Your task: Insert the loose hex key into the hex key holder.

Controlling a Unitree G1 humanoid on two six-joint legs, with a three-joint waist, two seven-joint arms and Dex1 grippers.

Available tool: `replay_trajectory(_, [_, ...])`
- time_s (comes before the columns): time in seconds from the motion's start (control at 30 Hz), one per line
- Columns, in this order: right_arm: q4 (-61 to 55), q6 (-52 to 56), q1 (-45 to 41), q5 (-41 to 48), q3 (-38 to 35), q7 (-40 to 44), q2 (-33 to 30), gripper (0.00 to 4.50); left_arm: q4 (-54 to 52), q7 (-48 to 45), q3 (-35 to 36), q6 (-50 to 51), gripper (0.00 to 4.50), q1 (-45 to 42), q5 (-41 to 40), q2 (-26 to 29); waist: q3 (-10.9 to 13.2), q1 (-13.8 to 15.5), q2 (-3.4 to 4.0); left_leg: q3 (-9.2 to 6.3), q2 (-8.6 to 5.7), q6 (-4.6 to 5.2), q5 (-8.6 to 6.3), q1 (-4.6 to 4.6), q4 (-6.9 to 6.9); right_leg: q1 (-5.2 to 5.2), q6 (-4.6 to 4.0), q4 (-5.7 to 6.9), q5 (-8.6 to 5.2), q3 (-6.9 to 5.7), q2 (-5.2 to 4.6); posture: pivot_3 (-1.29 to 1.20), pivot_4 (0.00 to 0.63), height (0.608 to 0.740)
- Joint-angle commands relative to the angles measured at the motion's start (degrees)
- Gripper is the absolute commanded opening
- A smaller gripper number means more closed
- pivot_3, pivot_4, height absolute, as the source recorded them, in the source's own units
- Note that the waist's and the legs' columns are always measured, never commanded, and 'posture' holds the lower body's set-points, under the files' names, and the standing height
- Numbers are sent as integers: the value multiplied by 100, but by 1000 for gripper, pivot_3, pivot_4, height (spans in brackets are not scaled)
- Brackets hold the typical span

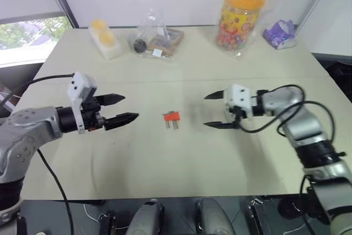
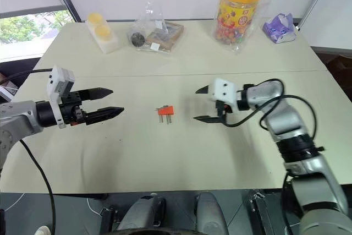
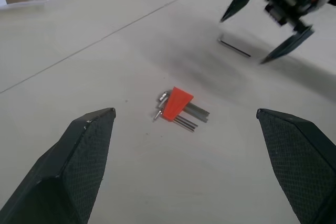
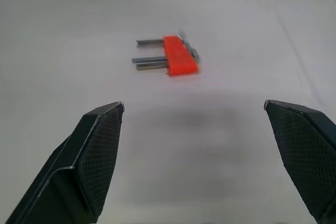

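Note:
The hex key holder (image 1: 171, 117), a small orange-red block with thin grey keys sticking out, lies flat on the pale table (image 1: 165, 158) between my two grippers. The loose hex key (image 3: 234, 48), a thin dark rod, lies on the table just below my right gripper (image 1: 205, 110). That gripper hangs open to the right of the holder, with nothing between its fingers. My left gripper (image 1: 130, 108) is also open and empty. It hovers to the left of the holder and points toward it. The holder (image 4: 180, 56) lies ahead of the right gripper's fingers (image 4: 97, 150).
Along the far edge of the table stand a candy jar with an orange lid (image 1: 240, 17), a clear bag of small items (image 1: 155, 39), a pack with two yellow cups (image 1: 105, 38) and a purple packet (image 1: 279, 33). A cable (image 1: 52, 180) trails from my left arm.

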Motion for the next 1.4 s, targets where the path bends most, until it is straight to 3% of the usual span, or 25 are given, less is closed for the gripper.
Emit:
replay_trajectory(0.03, [901, -589, -386, -452, 173, -442, 411, 4448, -218, 63, 152, -133, 4500, 40, 29, 8, 0, -5, 0, 0, 0, 0, 0, 0, 0, -2, 0, 0, 0, 0, 0, 0, 150, 740])
replay_trajectory(0.17, [1884, -1003, -738, -815, 337, -825, 917, 4448, -313, 62, 181, -175, 4500, 187, 91, 68, 0, -18, 0, 0, 0, -2, 1, 0, -1, -3, 0, 2, 0, 0, 2, 0, 150, 740])
replay_trajectory(0.37, [2379, -1178, -857, -936, 368, -878, 1313, 4448, -348, 74, 265, -172, 4500, 236, 107, 103, 0, -18, 0, -1, 0, -3, 1, 0, -1, -3, 0, 3, 0, -1, 3, 0, 150, 740])
replay_trajectory(1.4, [2424, -520, -661, -1037, 536, -732, 2136, 4448, -658, 348, 267, -181, 4500, 465, 34, -26, 0, -176, 1, -5, 2, -5, 2, 3, -9, -5, 0, 7, 0, -1, 8, 0, 150, 740])
